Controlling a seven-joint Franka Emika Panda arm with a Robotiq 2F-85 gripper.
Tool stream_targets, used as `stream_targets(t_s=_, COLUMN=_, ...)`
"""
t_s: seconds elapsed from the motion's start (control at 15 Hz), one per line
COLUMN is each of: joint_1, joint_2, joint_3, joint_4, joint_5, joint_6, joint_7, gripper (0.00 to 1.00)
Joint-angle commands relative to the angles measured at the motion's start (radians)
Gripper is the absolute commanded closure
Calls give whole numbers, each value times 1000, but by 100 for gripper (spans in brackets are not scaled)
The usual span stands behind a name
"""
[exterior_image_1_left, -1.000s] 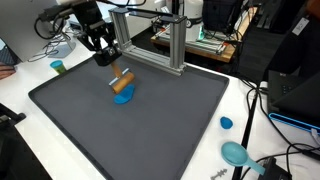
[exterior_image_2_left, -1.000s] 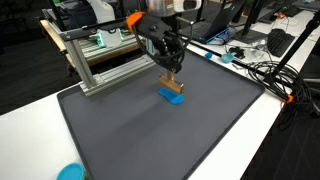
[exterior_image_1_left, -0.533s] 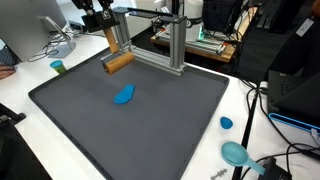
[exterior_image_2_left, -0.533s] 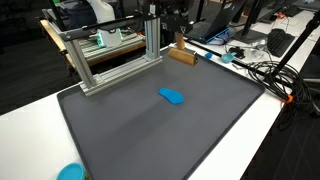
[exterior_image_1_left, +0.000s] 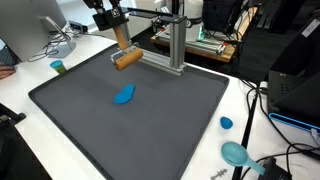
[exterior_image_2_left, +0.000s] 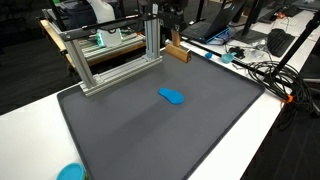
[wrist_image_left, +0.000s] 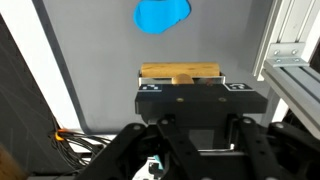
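Centre of frame: grey mat covers most of tabletop. Upper middle: alu frame at mat's far edge. Upper left: gripper, jaws closed partway on handle of wooden roller, held in air beside frame. Mid-mat: blue piece, alone. Progress: roller gripped, clear of mat; not set down anywhere.
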Motion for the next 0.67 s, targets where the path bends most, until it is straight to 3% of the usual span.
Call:
stream_targets(t_s=0.0, joint_1=42, joint_2=32, joint_3=-25, joint_4=13, joint_5=-24, joint_6=30, joint_7=224, gripper=78)
stream_targets(t_s=0.6, joint_1=82, joint_2=10, joint_3=-26, joint_4=-6, joint_5=-54, joint_6=68, joint_7=785, gripper=78)
